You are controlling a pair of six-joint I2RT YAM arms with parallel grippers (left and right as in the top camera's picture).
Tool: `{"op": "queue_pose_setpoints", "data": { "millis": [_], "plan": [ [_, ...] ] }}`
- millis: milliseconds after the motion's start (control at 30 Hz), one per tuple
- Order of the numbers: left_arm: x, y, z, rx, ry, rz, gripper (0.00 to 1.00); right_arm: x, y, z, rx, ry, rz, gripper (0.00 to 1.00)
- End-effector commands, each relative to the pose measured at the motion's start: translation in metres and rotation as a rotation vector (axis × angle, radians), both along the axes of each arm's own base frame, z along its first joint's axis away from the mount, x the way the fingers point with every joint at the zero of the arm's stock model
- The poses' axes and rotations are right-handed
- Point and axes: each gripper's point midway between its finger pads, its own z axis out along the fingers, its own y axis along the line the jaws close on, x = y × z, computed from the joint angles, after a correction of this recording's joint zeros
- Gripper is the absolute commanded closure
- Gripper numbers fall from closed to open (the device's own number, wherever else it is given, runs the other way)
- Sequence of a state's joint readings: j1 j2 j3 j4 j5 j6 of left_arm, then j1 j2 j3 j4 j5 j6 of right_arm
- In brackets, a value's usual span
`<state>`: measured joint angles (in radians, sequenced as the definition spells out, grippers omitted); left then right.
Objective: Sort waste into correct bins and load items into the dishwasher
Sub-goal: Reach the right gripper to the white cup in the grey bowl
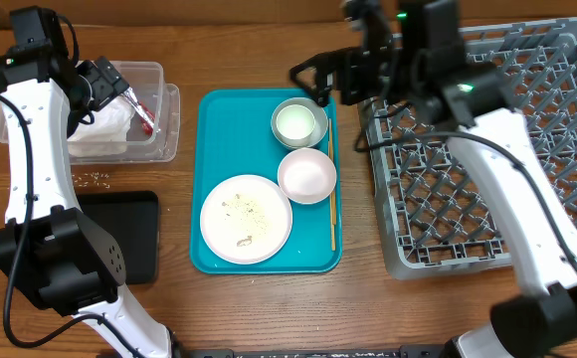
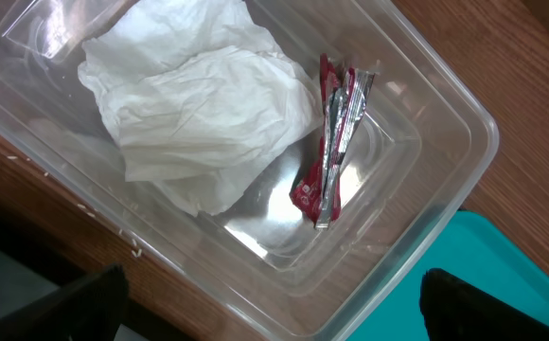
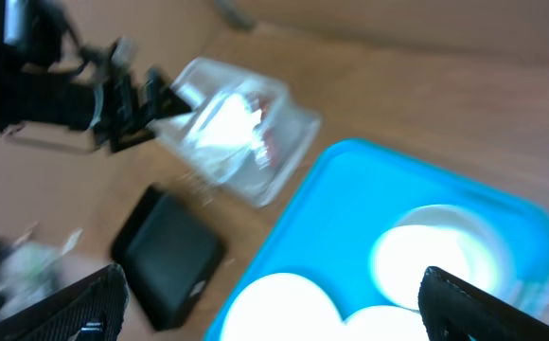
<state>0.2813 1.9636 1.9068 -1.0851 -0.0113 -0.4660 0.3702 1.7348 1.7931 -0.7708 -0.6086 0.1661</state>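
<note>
Held wide open and empty, the left claw [image 1: 117,88] is seen above the clear tub [image 2: 445,123], napkin [image 2: 199,104] and wrapper [image 2: 331,152] binned beneath it, while the right claw [image 1: 308,85], likewise empty, is spread beside the metal bowl [image 1: 299,122], seemingly for pickup.

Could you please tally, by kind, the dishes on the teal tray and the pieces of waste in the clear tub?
Plates: 1, the plate
Bowls: 3, the metal bowl, the pale green bowl inside it and the pink-white bowl
Napkins: 1, the crumpled napkin
Wrappers: 1, the red wrapper
Total: 6
</note>
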Motion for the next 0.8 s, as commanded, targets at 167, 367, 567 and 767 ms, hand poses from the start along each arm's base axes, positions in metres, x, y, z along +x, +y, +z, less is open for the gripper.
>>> {"op": "queue_pose_setpoints", "data": {
  "millis": [167, 367, 567, 767],
  "plan": [
    [0.001, 0.0, 0.025, 0.011, -0.06, 0.007, 0.0, 0.026, 0.045, -0.043, -0.006, 0.017, 0.045, 0.0],
    [0.001, 0.0, 0.025, 0.011, -0.06, 0.007, 0.0, 0.055, 0.045, -0.125, -0.279, 0.079, -0.297, 0.16],
    [0.001, 0.0, 0.025, 0.011, -0.06, 0.007, 0.0, 0.049, 0.059, -0.177, -0.468, 0.058, -0.446, 0.22],
    [0.001, 0.0, 0.025, 0.011, -0.06, 0.007, 0.0, 0.049, 0.056, -0.192, -0.579, -0.016, -0.531, 0.27]
  ]
}}
